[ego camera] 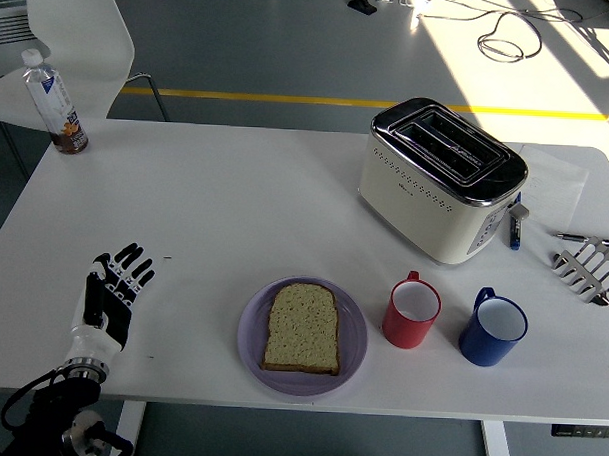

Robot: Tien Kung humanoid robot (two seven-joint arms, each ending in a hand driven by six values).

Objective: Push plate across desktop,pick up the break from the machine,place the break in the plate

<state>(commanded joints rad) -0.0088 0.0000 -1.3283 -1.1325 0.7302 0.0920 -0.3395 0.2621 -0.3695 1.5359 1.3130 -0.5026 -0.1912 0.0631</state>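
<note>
A slice of bread (303, 328) lies flat on the lilac plate (353, 335) near the table's front edge, at the middle. The cream and chrome toaster (439, 181) stands at the back right with both slots showing nothing in them. My left hand (112, 286) rests on the table at the front left, fingers spread and holding nothing, well apart from the plate. My right arm is out of view.
A red mug (412, 312) and a blue mug (493, 330) stand right of the plate. A metal rack (587, 270) and pens lie at the right edge. A water bottle (55, 102) stands at the far left corner, by a white chair (66, 40).
</note>
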